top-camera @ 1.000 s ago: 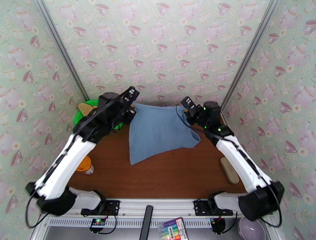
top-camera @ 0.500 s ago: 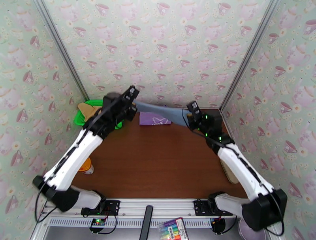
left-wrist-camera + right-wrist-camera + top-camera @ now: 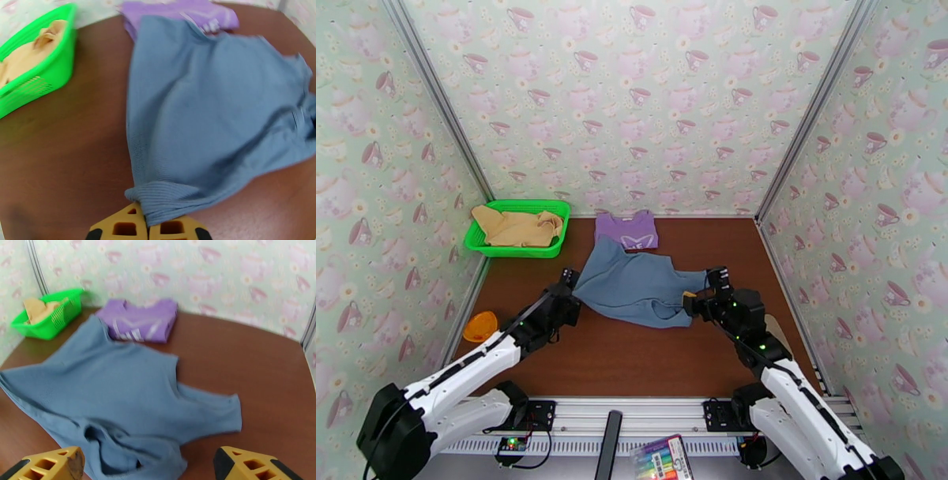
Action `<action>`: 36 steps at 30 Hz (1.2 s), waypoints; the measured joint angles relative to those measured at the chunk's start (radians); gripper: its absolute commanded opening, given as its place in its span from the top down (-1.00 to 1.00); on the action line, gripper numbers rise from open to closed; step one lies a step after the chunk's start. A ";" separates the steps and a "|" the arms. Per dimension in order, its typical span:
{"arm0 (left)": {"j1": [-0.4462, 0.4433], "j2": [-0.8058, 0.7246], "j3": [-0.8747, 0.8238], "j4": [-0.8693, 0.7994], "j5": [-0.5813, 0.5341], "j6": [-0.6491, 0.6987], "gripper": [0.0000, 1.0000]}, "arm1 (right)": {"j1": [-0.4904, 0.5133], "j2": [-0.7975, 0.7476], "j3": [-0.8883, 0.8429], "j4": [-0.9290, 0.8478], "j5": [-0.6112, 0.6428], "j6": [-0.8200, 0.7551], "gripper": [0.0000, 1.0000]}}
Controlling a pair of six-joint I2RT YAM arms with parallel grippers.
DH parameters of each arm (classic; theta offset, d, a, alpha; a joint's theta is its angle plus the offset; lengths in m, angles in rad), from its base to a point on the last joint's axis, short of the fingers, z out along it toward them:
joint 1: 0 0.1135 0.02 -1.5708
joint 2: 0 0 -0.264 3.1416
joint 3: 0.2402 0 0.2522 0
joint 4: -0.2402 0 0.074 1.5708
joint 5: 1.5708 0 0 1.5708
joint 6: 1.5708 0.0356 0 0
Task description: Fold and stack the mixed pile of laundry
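The blue shirt [image 3: 636, 284] lies spread on the tabletop [image 3: 632, 355], its far corner over the purple T-shirt [image 3: 626, 230]; the tan garment [image 3: 513, 226] sits in the green basket [image 3: 513, 251]. The left pincer [image 3: 148, 228] is clamped on the shirt's ribbed hem; the right pincer [image 3: 148, 461] gapes wide at its other edge, holding nothing.

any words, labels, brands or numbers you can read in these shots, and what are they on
No text can be read.
purple T-shirt: white butterfly print; any lettering too blurred to read.
colourful pack at the near edge: printing too small to read.
slate-blue shirt: no text seen.
green basket: no text seen.
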 measured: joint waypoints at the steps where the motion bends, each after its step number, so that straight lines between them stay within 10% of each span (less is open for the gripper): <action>1: 0.000 -0.006 0.000 0.012 -0.023 -0.011 1.00 | 0.000 0.013 0.021 0.000 -0.025 0.003 -0.88; 7: 0.001 -0.014 -0.004 0.037 -0.138 -0.068 1.00 | 0.016 0.235 0.204 -0.062 -0.302 -0.050 -0.30; 21: 0.040 -0.014 -0.023 0.025 -0.234 -0.149 1.00 | 0.069 0.560 0.525 -0.684 0.055 -0.965 -0.52; 36: 0.047 -0.032 -0.027 0.026 -0.205 -0.152 1.00 | 0.070 0.801 0.487 -0.608 -0.043 -1.078 -0.67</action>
